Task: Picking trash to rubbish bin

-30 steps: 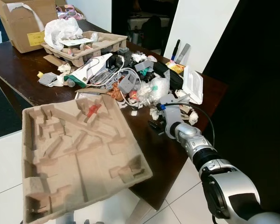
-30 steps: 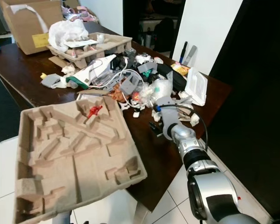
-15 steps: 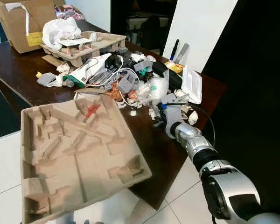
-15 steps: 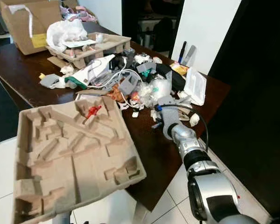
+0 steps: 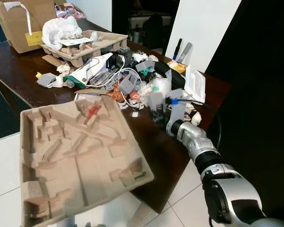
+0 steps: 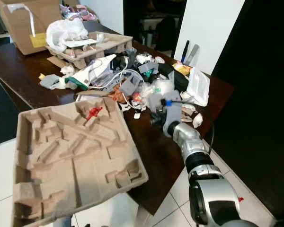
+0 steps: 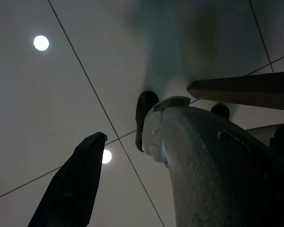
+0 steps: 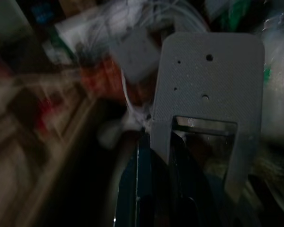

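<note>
Right end effector point(image 5: 157, 108) is out over the dark bench point(image 5: 19, 71), at the near edge of the trash pile point(image 5: 132, 78). Its fingers are pinched together on a flat grey plastic piece point(image 5: 155, 100), which stands upright in the grip just above the bench. In the right wrist view that grey piece point(image 8: 208, 99) sits right between the fingers, with a few small holes in its face and a rectangular cut-out at the gripped end; behind it the pile is a blur of white cable, red scraps and clear plastic.

The pile itself sprawls across the middle of the bench: a white and green carton point(image 5: 87, 71), a tangle of white cable point(image 5: 125, 75), a clear plastic bag point(image 5: 159, 86), a white plastic clamshell point(image 5: 195, 85) on the far right side. Further back, a pulp tray point(image 5: 104, 40) with a white bag point(image 5: 61, 29) on it, and a cardboard box point(image 5: 19, 26) at the far left corner.

Close in on the left, a big moulded pulp tray point(image 5: 75, 151) is held up in front of the bench, tilted, with a small red scrap point(image 5: 92, 110) lying in it near its far edge.

In the left wrist view, a left end effector finger point(image 7: 71, 184) points down at a tiled floor with round light reflections; whether it is open I cannot tell.
</note>
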